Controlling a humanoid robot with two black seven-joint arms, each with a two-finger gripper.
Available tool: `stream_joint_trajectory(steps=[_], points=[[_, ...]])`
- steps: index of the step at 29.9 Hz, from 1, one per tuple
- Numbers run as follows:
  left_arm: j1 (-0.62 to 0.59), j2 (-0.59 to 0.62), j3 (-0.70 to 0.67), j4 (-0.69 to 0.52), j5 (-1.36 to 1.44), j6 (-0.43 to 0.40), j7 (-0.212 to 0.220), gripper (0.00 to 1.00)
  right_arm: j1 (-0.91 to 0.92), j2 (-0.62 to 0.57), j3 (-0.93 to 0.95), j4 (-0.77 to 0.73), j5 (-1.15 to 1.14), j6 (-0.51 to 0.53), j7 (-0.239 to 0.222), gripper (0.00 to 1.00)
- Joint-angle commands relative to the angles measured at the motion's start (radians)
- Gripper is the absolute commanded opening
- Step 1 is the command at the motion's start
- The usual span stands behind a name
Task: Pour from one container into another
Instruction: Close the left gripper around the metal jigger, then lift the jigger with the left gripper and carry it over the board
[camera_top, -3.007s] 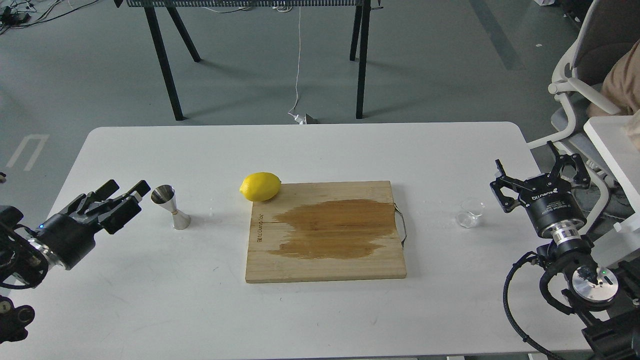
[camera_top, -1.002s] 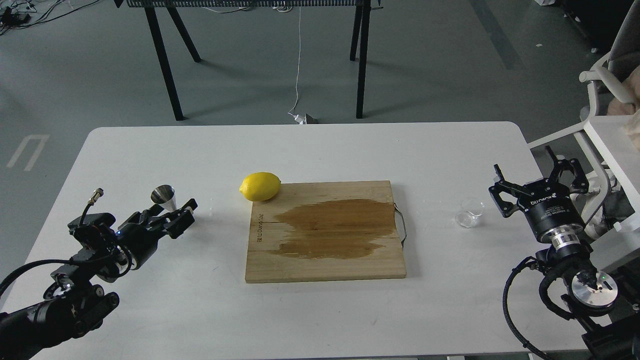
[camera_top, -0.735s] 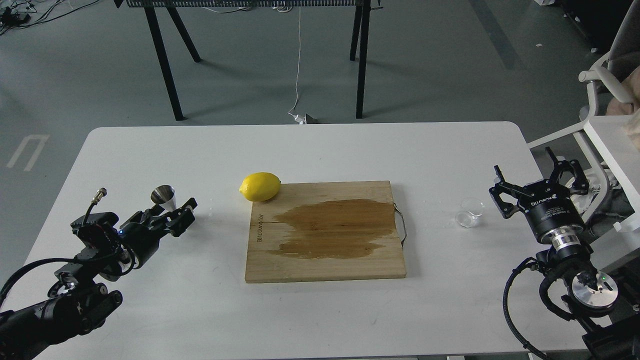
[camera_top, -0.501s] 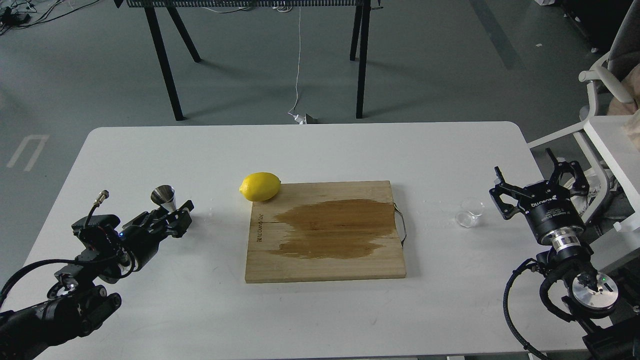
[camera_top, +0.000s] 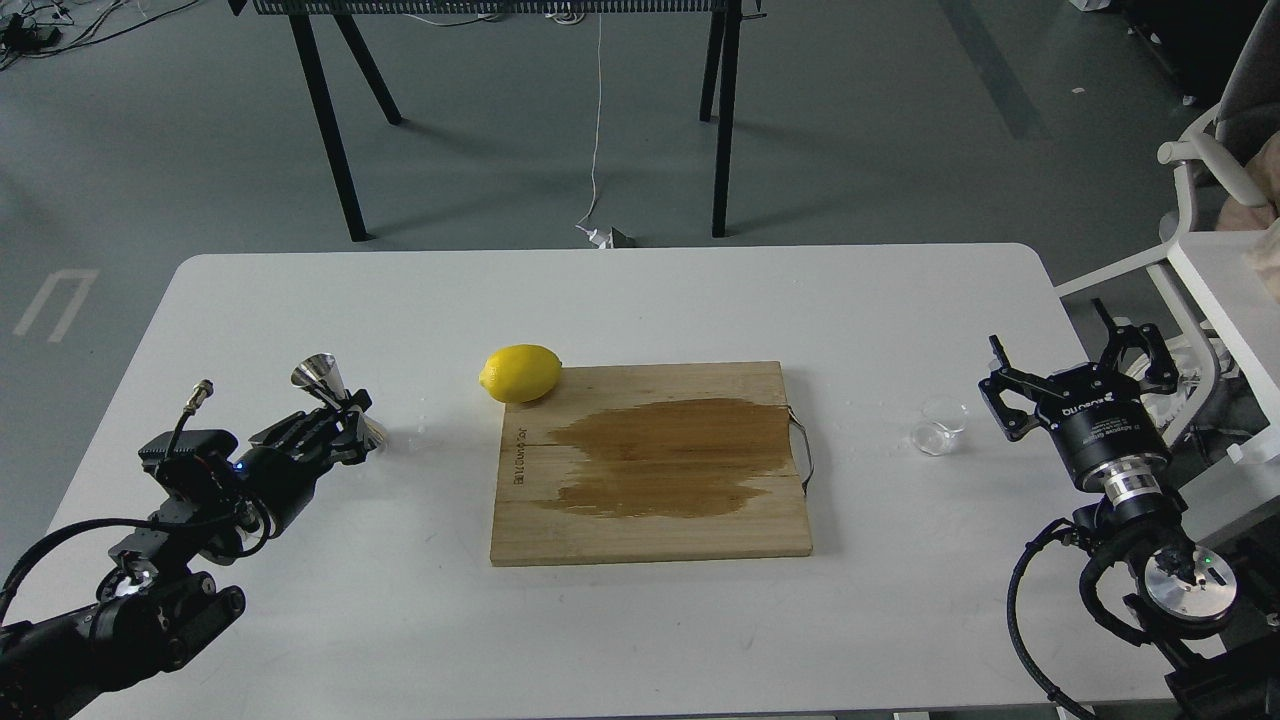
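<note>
the pour is not yet begun. the jigger (camera_top: 330, 397) is gripped at its waist by the left fingers (camera_top: 345, 425), tilted, near the bench's (camera_top: 640, 300) left side. the cup (camera_top: 940, 425) stands untouched by the right edge, just beside the right fingers (camera_top: 1075, 355), which are spread apart. the board (camera_top: 650, 465) and lemon (camera_top: 520, 373) lie between; open room is left in front.

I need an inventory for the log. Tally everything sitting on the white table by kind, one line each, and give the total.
Steel jigger: 1, tilted, at the left tool
Clear glass cup: 1, beside the right tool
Lemon: 1
Wooden cutting board: 1, with a dark wet patch
Total: 4
</note>
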Motion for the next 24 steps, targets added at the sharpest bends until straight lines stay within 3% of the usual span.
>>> stream_joint_trajectory(steps=[1,11,14,17,24], points=[[-0.006,0.006,0.001,-0.008,0.002,-0.001,0.0,0.08,-0.003,0.0,0.003,-0.002,0.0,0.0,-0.001,0.99],[-0.21,0.02,0.004,-0.04,0.01,-0.01,0.0,0.08,0.008,-0.002,0.032,0.0,0.002,0.0,-0.001,0.99],[-0.299,-0.008,0.061,-0.04,0.01,-0.011,0.0,0.08,0.008,-0.003,0.069,0.0,0.002,0.0,-0.003,0.99],[-0.388,-0.072,0.159,-0.038,0.009,-0.011,0.0,0.08,0.008,-0.014,0.072,0.0,0.003,0.0,-0.003,0.99],[-0.408,-0.276,0.209,-0.038,0.018,-0.004,0.0,0.09,0.008,-0.015,0.07,-0.002,0.002,0.0,-0.004,0.99]])
